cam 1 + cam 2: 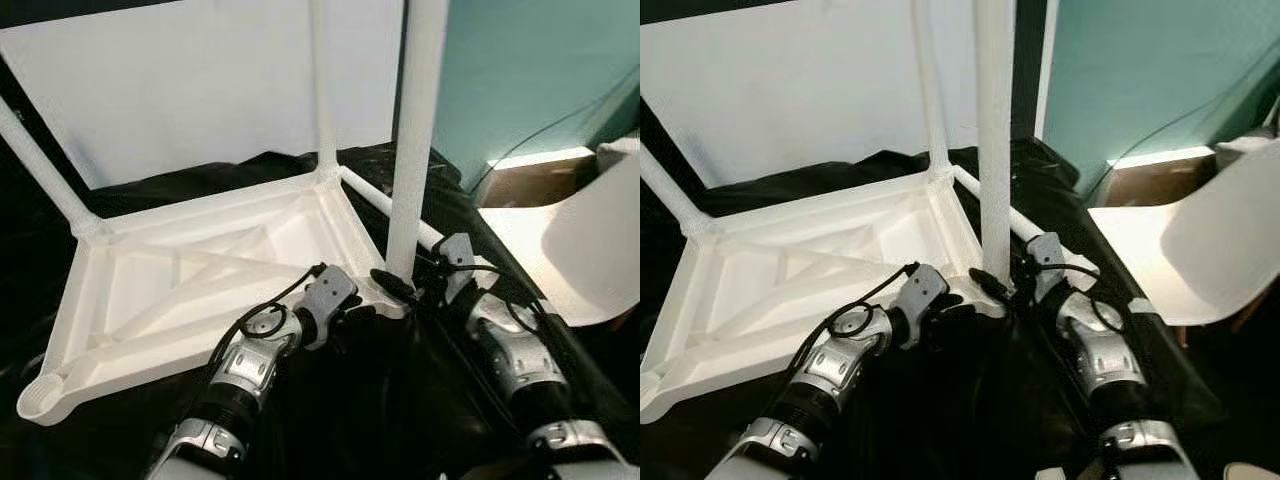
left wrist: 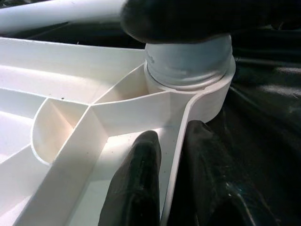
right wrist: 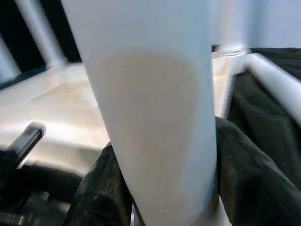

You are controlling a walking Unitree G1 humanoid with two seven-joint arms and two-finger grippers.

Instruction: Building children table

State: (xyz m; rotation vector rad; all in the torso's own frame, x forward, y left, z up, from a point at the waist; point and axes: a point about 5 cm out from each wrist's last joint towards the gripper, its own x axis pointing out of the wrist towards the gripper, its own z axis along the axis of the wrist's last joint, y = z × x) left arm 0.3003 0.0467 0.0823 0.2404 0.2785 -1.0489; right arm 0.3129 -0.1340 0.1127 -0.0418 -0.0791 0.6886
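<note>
A black, crinkled plastic sheet (image 1: 400,400) covers the surface in front of you, with a white wall panel behind it and a teal wall to the right.

On the sheet lies the white moulded plastic tabletop (image 1: 180,290), upside down with its ribbed underside facing up. At its far left corner a white leg (image 1: 40,165) slants up out of its socket. The near left corner socket (image 1: 40,400) has no leg in it. A third leg (image 1: 322,90) stands at the far right corner.

Your left pincer (image 2: 171,188) sits at the near right corner. One black finger (image 2: 136,183) lies inside the tray and the other outside, so the pincer is narrow and straddles the thin rim beside the socket, pinning it.

Next comes the tall white plastic tube leg (image 1: 415,130), upright in that near right socket; the left wrist view shows its threaded end seated in the collar. Your right pincer (image 3: 160,188) is clamped on this leg low down, just above the socket.

To the right stands a white moulded chair (image 1: 590,250).

Judge the parts as light, hollow and stiff, but smooth enough to slip under the black pads. The rim is thin and will likely flex, so hold it close to the corner, where the ribs meet. Grip the leg low, near the thread; a higher hold would give it leverage to tilt and cross-thread. The tabletop may slide on the glossy sheet.
</note>
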